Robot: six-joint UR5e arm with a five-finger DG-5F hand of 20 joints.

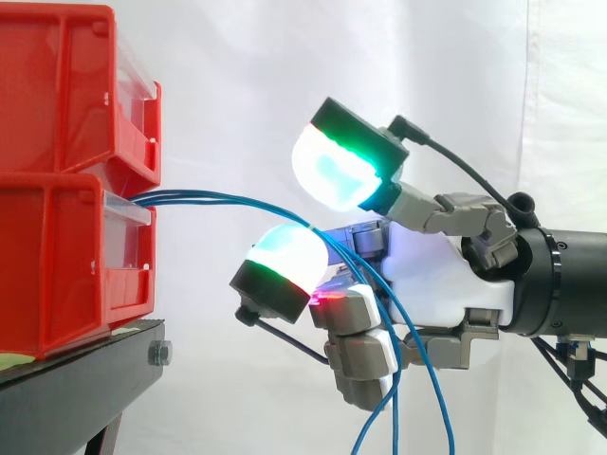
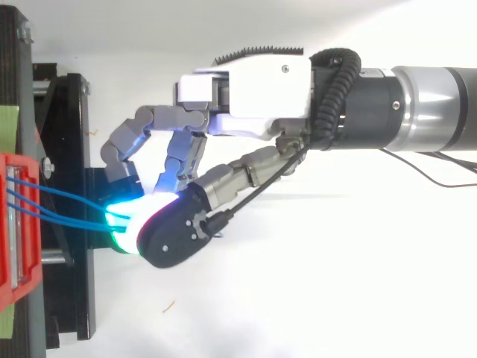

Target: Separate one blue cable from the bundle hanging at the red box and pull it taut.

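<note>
**Hand (image 1: 446, 275) hooking the blue cables (image 1: 237, 201)**

Its fingers (image 1: 365, 355) are curling round them; they are arcing from the lower red bin (image 1: 57, 256), at the edge of the black stand (image 1: 76, 379), over one pad (image 1: 285, 261) and hanging below the palm.

A white curtain (image 1: 237, 66) hangs at the far side in the side view. It is brightly and evenly lit, smooth at the left and middle. Toward the right it falls in soft vertical folds (image 1: 531, 142) with faint grey shading. At the lower left is a black stand (image 1: 66, 389), with a metal bolt (image 1: 159, 354) at its right end and a strip of pale yellow-green tape (image 1: 14, 360) on its top. From above, the stand runs along the left edge, and right of it lies a bright white surface (image 2: 313, 298) with a few small brown specks (image 2: 170, 305).
</note>
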